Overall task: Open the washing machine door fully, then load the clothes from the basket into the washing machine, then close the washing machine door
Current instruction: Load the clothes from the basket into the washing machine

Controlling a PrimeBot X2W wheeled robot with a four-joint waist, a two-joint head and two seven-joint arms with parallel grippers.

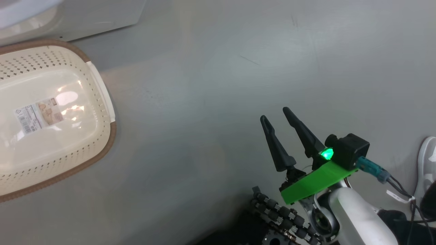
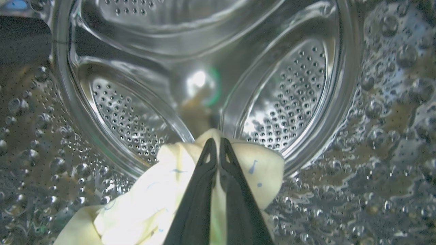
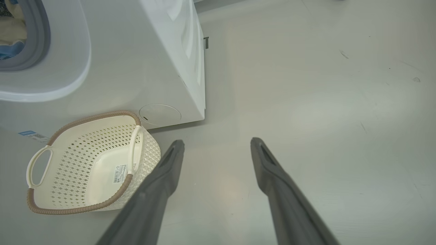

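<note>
Head cam first: the basket [image 1: 92,143] sits on the grey floor [image 1: 218,68] at the left, its bare bottom showing the label [image 1: 39,115], with a corner of the washing machine [image 1: 85,17] just behind it. The right gripper [image 1: 275,115] hangs over the floor at lower right, well away from the basket, fingers spread with nothing between them, and a green light glows on its mount [image 1: 313,180]. There's a white shoe [image 1: 427,163] at the right edge. Left wrist cam: the left gripper [image 2: 218,141] is deep inside the steel drum [image 2: 289,95], fingers pinched together on the clothes [image 2: 146,197], cream fabric with little blue marks bunched around them, low in the drum. Right wrist cam: the two fingers stand wide apart above the floor, the basket is just in front of the washer, and there's cream and blue fabric past the grey gasket [image 3: 42,34] at top left.
</note>
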